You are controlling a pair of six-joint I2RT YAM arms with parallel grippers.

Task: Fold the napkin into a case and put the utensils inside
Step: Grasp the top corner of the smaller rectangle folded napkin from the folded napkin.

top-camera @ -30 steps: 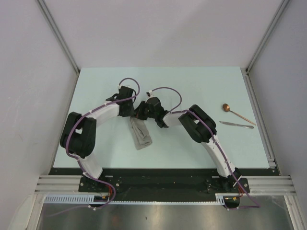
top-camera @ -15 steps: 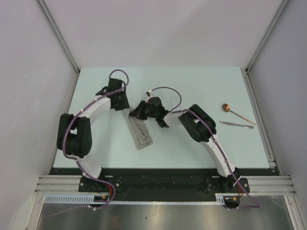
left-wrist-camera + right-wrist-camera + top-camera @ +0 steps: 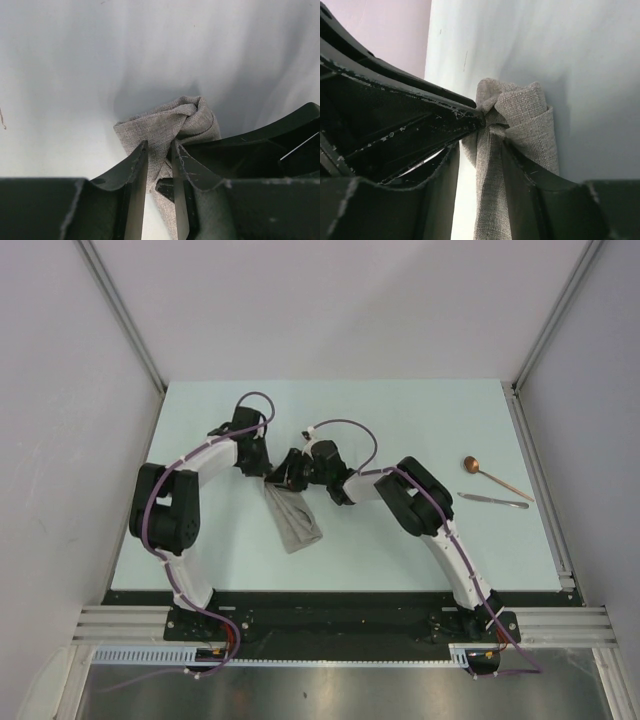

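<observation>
Folding is the step in hand, I'd say: the napkin (image 3: 292, 520) lies mid-table as a narrow strip, the left gripper (image 3: 160, 147) narrow (grip unclear) and the right gripper (image 3: 481, 145) slack astride its bunched 12 o'clock end, which wants flattening before fetching the spoon (image 3: 500, 480) at 3 o'clock.

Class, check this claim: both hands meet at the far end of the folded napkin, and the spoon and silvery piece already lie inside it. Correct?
Not quite. The spoon and silvery piece lie on the table, well to the right of the napkin, not inside it. The top external view shows this. The rest holds.
</observation>
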